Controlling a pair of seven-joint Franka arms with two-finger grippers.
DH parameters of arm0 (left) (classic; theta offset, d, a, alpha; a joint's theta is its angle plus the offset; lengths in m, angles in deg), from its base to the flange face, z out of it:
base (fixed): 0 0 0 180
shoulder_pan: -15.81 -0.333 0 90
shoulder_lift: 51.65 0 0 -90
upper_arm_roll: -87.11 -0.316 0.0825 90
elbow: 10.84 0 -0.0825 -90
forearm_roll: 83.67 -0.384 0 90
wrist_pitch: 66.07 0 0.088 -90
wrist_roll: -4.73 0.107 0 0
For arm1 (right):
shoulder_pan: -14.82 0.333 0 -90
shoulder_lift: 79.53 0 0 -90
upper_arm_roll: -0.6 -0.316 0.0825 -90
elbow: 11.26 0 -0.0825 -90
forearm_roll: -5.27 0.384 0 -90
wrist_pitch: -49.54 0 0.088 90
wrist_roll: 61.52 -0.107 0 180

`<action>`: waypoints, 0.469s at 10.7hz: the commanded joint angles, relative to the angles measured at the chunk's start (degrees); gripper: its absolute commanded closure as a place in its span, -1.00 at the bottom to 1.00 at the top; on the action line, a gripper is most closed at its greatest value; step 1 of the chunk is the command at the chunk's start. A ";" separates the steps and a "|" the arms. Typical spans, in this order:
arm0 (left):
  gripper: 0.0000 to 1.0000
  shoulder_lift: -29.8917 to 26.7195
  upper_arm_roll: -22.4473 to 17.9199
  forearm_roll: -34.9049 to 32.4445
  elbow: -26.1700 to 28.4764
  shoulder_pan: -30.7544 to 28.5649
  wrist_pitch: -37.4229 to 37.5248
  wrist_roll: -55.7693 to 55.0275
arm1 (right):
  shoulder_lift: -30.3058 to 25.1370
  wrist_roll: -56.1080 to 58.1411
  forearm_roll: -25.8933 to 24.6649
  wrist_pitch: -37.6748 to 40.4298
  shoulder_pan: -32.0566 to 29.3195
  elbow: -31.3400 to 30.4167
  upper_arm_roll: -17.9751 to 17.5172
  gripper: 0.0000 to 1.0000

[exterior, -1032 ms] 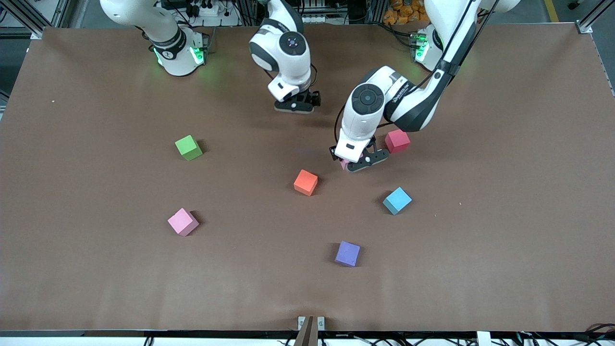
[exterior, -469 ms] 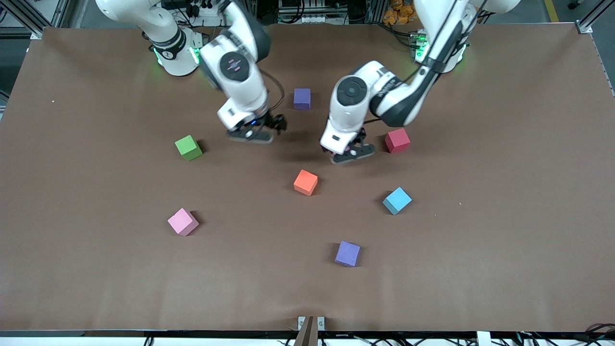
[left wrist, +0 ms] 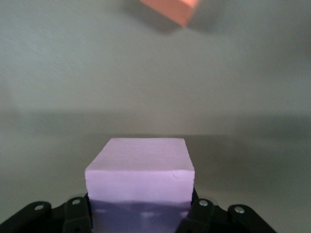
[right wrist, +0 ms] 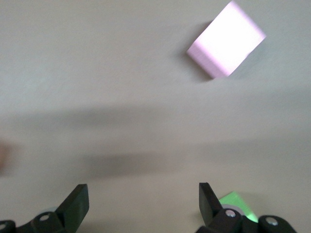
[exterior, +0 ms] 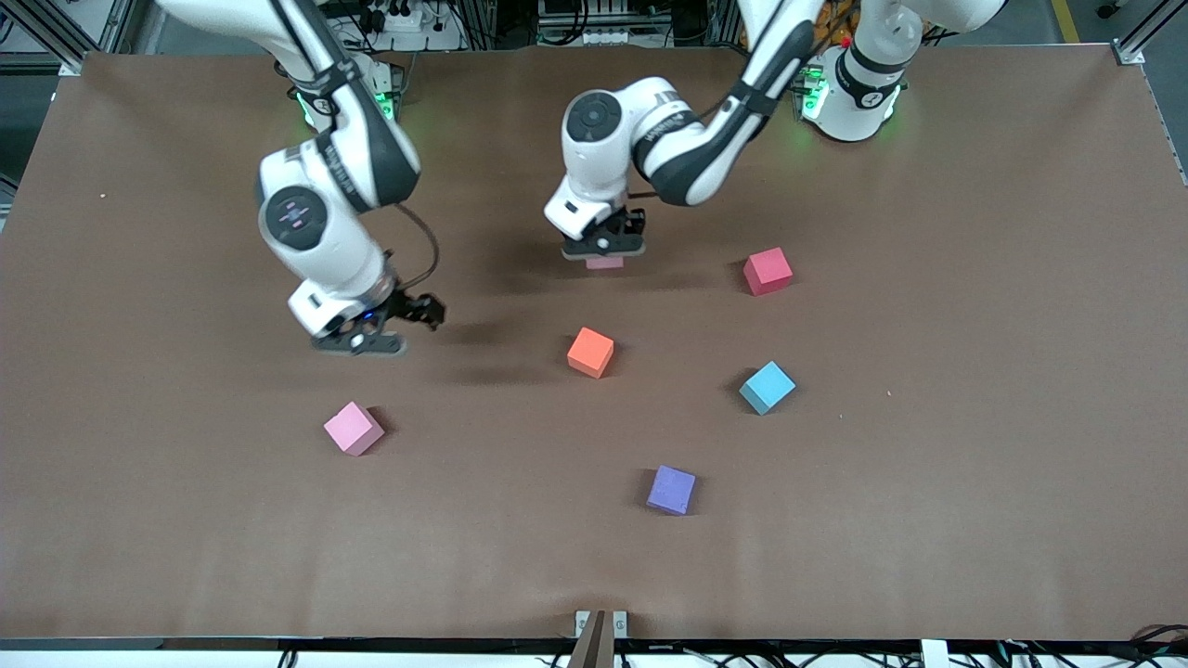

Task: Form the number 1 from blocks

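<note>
Between the fingers of the left gripper [exterior: 604, 250], a light pink block [left wrist: 141, 167] is being pinched above the table [exterior: 928, 464], over a spot farther from the front camera than the orange block [exterior: 591, 353]. The right gripper [right wrist: 143, 201] is hanging spread and empty above bare table beside the green block [right wrist: 236, 200], near the other light pink block [exterior: 353, 428]. No writing is readable.

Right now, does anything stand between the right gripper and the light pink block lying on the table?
Nothing visible does. The right gripper, open, hangs over bare table near the light pink block. Only the green block shows, close by one finger and off that path.
</note>
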 commanded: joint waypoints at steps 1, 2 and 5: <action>1.00 2.47 -0.42 -3.30 -1.82 0.67 -0.38 0.14 | 4.94 -0.77 -1.19 0.48 -1.50 6.04 -1.03 -1.00; 1.00 3.34 -0.42 -3.31 -1.73 1.80 -0.38 0.14 | 5.56 -0.60 -1.19 0.48 -2.56 6.84 -1.03 -1.00; 1.00 5.02 -0.33 -3.31 -2.26 2.34 -1.42 0.14 | 5.57 2.65 -1.19 0.48 -6.96 7.03 -1.03 -1.00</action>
